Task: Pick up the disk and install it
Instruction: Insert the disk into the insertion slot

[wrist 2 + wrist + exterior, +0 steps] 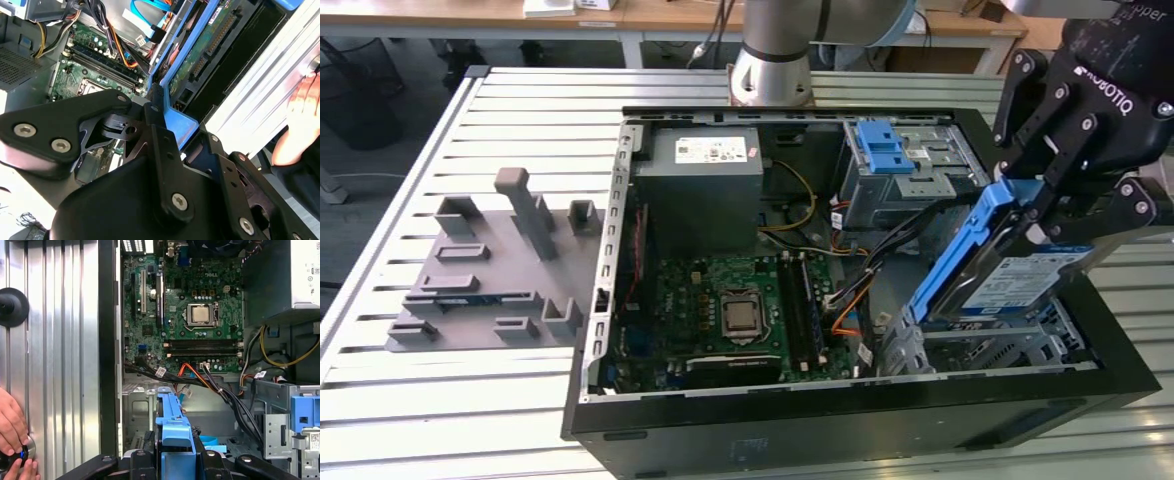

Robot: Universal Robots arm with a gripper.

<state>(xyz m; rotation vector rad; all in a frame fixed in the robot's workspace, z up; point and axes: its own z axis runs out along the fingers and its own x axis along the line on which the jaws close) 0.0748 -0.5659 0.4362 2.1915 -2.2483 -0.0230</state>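
Note:
In the exterior view my gripper [1070, 212] is shut on the disk [1014, 282], a silver-grey drive with a white-and-blue label in a blue bracket. The disk hangs steeply tilted, its lower end just above the metal drive bay [987, 345] at the front corner of the open computer case [854, 425], on the exterior view's right. The second wrist view looks along my gripper [182, 131] at the disk's green circuit side [210, 50]. The disk's blue bracket [175, 432] sits between my fingers in the first wrist view.
Inside the case are the motherboard [734, 300], a grey power supply box [707, 160], a drive cage with a blue latch piece [887, 150] and loose cables [854, 290]. A grey fixture [494, 270] stands on the slatted table. A person's hand [11, 432] rests beside the case.

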